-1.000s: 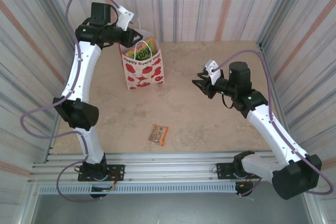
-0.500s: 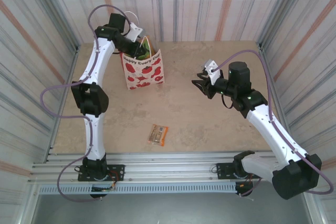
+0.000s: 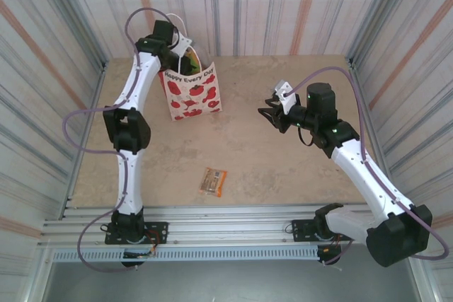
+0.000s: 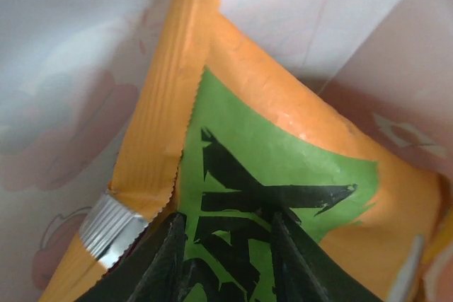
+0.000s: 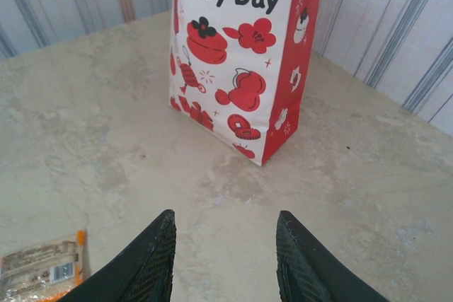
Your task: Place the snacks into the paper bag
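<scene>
The left gripper (image 4: 226,218) is down inside the paper bag (image 3: 192,93), fingers astride the orange packet with the green label (image 4: 283,160); whether they are gripping it or slack, I cannot tell. The right gripper (image 5: 225,216) hangs spread and empty, well off to the bag's right. One brown-orange bar (image 3: 213,181) lies in front of the bag, by my reckoning the last to go in.

Worktop (image 3: 283,167): beige, mottled, stone-look surface, faint scuffs showing in the right wrist view. Walls (image 3: 283,5): ribbed sheeting with grey, white and rust-orange vertical stripes, closing the worktop in at the left, back and right. Near edge: silver aluminium rails (image 3: 233,230) running crosswise, with a slotted pale strip (image 3: 233,253) just below them.
</scene>
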